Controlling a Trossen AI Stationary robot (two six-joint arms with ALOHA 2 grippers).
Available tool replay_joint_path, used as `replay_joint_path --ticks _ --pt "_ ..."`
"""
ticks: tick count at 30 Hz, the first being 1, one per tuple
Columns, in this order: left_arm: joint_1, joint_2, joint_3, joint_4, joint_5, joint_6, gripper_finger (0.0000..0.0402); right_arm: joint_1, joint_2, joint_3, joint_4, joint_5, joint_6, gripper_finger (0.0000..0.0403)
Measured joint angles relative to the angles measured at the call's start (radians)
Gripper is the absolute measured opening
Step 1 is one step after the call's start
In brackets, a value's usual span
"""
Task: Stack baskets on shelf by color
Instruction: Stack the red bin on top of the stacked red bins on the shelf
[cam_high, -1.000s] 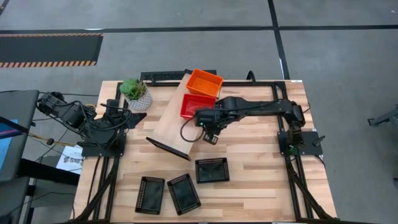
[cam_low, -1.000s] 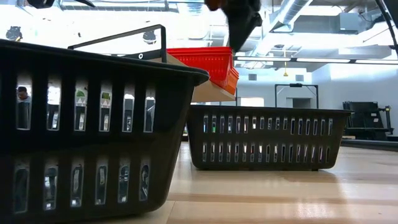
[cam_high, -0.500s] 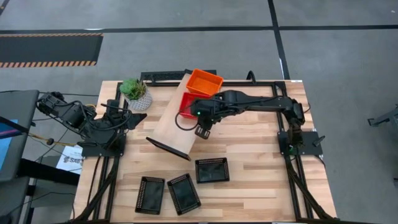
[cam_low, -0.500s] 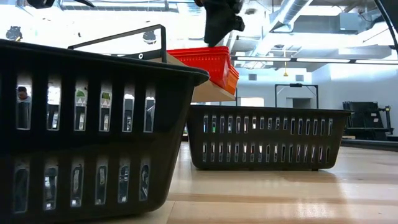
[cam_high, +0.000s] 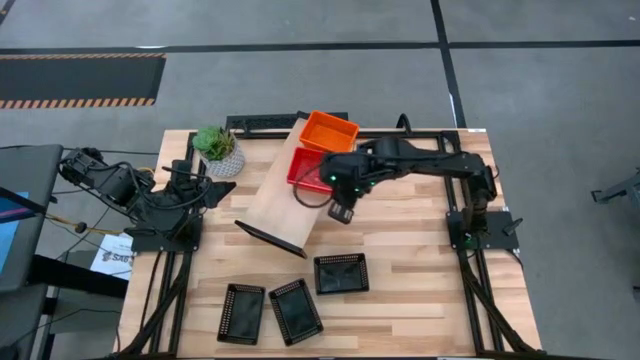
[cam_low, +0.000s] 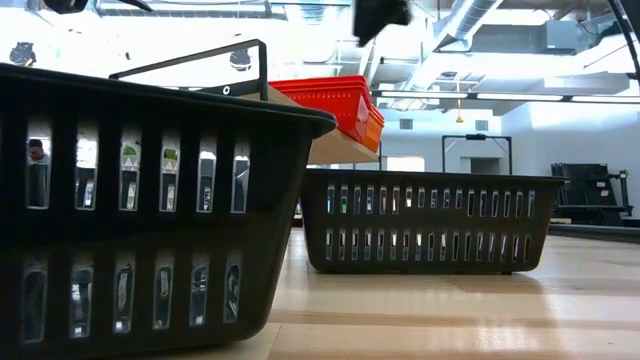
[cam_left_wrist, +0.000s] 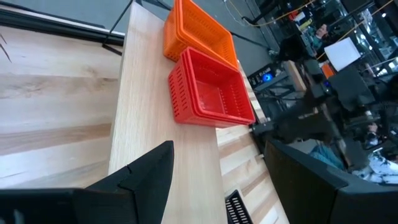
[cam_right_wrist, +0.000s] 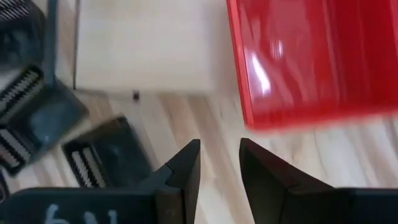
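We see a grey floor (cam_high: 300, 70) around the slatted wooden table (cam_high: 400, 270), crossed by dark lines (cam_high: 445, 40), with a black-and-orange hazard strip (cam_high: 80, 80) at the upper left. A small potted plant (cam_high: 218, 148) stands near the table's upper-left corner. In the low view, ceiling ducts (cam_low: 470, 15) and a long light strip (cam_low: 520, 97) run across the upper right, and a dark machine (cam_low: 585, 195) sits at far right. A person (cam_low: 36, 152) shows at far left.

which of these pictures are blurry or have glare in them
Right wrist view: red basket smeared by motion, white glare on it. Low view: bright ceiling washes out behind the near black basket. High view: sharp, evenly lit.
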Motion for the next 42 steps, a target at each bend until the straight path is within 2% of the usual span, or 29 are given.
replay_joint_path --ticks 3,5,8,11,17,34,38,42 --pt "0.0 0.0 0.0 0.0 -0.006 0.0 0.0242 0.015 0.006 -0.002 -0.139 0.006 0.067 0.0132" --pt "0.0 0.0 0.0 0.0 -0.017 -0.002 0.0242 0.025 0.012 -0.011 -0.179 0.052 0.089 0.0132" --pt "0.0 0.0 0.0 0.0 -0.028 -0.009 0.0242 0.03 0.026 -0.055 -0.152 0.104 0.084 0.0132" --pt "0.0 0.0 0.0 0.0 -0.029 -0.01 0.0242 0.018 0.055 -0.071 -0.09 0.112 0.051 0.0132" --pt "0.0 0.001 0.0 0.0 -0.027 -0.017 0.0242 -0.02 0.1 -0.082 -0.028 0.112 0.031 0.0132" --pt "0.0 0.003 0.0 0.0 -0.033 -0.026 0.0242 -0.059 0.099 -0.082 0.046 0.093 0.04 0.0132" --pt "0.0 0.033 0.0 0.005 -0.047 -0.051 0.0242 -0.055 0.059 -0.08 0.041 0.077 0.051 0.0132" --pt "0.007 0.088 0.0 0.07 -0.02 0.017 0.0242 -0.049 0.007 -0.054 0.035 0.078 0.057 0.0132"
